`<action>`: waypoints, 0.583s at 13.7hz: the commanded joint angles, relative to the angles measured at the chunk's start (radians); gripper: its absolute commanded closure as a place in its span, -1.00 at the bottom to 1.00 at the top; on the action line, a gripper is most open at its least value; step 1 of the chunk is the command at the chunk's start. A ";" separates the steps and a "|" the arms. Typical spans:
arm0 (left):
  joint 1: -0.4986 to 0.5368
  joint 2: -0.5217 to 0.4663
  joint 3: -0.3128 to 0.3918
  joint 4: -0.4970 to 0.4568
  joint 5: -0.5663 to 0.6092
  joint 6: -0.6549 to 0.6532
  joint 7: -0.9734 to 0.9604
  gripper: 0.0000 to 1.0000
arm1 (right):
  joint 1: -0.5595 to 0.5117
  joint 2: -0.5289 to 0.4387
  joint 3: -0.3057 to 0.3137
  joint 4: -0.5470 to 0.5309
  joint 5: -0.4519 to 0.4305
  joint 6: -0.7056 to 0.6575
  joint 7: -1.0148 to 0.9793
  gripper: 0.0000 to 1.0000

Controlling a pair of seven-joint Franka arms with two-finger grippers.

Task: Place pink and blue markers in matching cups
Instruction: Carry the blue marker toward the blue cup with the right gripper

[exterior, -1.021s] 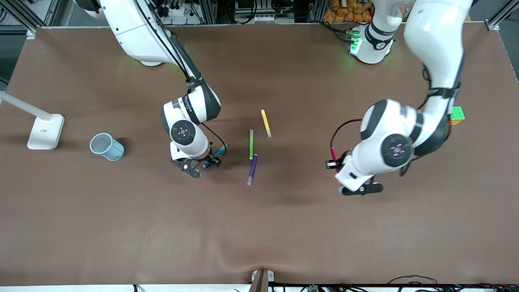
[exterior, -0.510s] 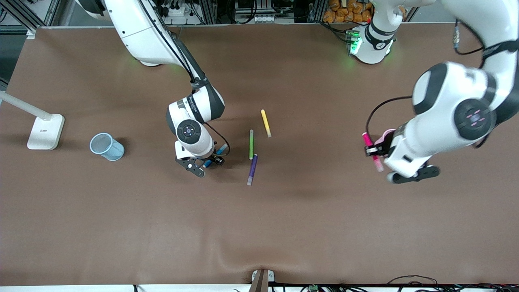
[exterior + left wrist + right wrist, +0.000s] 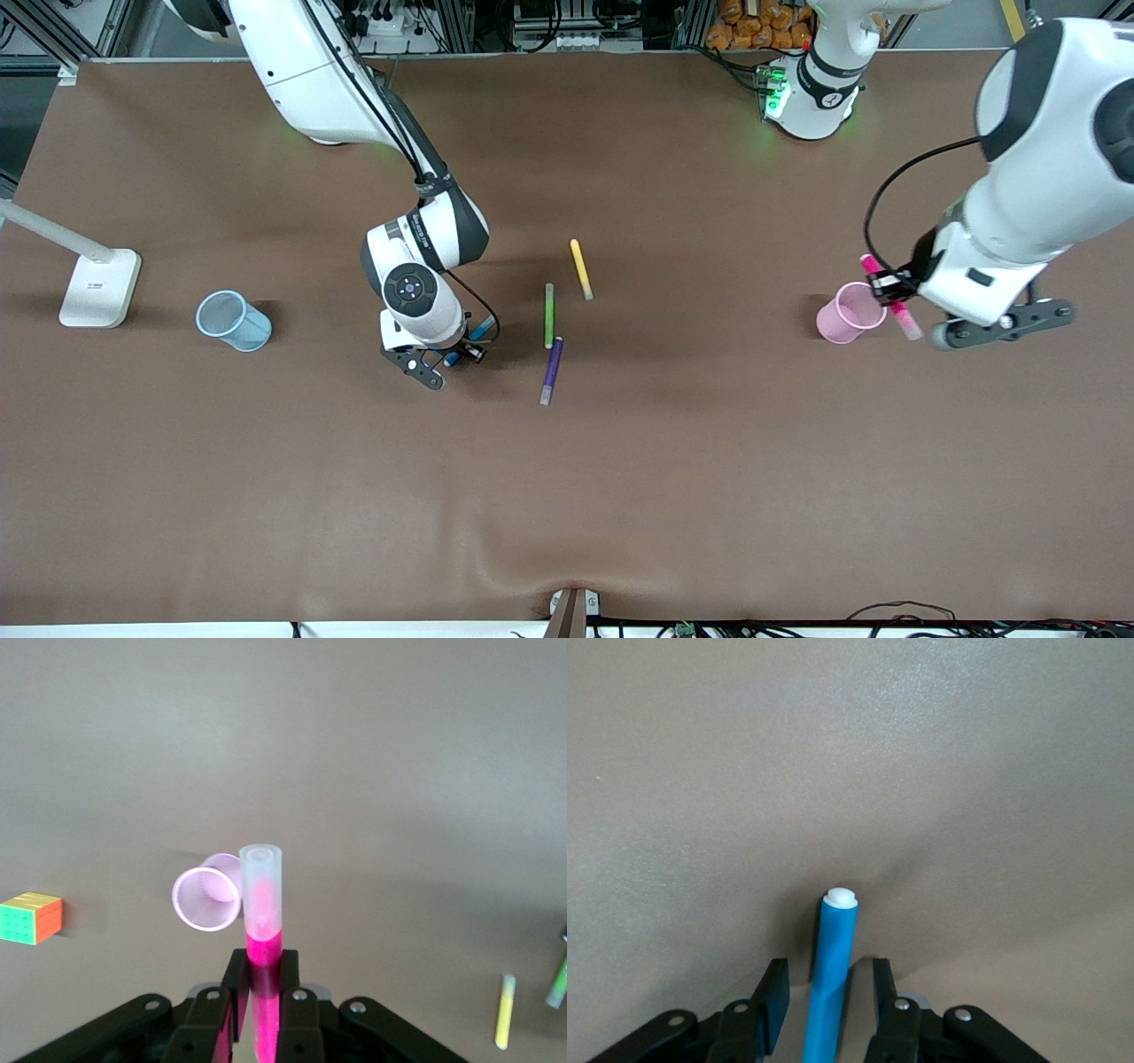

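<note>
Both arms are glossy white shells with dark grey joint bands – pretty standard Franka look. Each wrist has a round black cap with a small reddish mark in the middle. Thin black cables loop off the wrists. Grippers are black with silver screws just back from the fingers.

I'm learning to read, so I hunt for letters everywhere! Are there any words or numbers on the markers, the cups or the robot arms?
No text here can be read.
Slim bright pink marker: no print shows.
Slim bright blue marker: no print shows.
Small translucent pale pink plastic cup and small translucent pale blue plastic cup: plain.
Dark band on the white right robot arm: small lettering, too tiny to read.
</note>
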 commanded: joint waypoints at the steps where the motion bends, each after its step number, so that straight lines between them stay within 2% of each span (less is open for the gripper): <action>1: 0.060 -0.098 -0.006 -0.120 0.017 0.024 0.006 1.00 | 0.004 0.012 -0.002 -0.001 0.009 0.025 0.014 0.41; 3: 0.100 -0.180 -0.008 -0.236 0.017 0.081 0.005 1.00 | 0.008 0.012 -0.002 -0.001 0.008 0.030 0.014 0.73; 4: 0.112 -0.220 -0.008 -0.293 0.017 0.119 0.006 1.00 | 0.010 0.018 -0.002 -0.001 0.008 0.037 0.014 0.74; 6: 0.117 -0.251 -0.009 -0.332 0.017 0.136 0.001 1.00 | 0.010 0.019 -0.003 -0.001 0.006 0.040 0.014 0.77; 7: 0.115 -0.256 -0.009 -0.339 0.017 0.136 -0.012 1.00 | 0.010 0.018 -0.004 -0.001 0.003 0.037 0.013 1.00; 8: 0.117 -0.270 -0.009 -0.362 0.017 0.145 -0.028 1.00 | 0.002 0.016 -0.004 0.000 0.002 0.031 0.010 1.00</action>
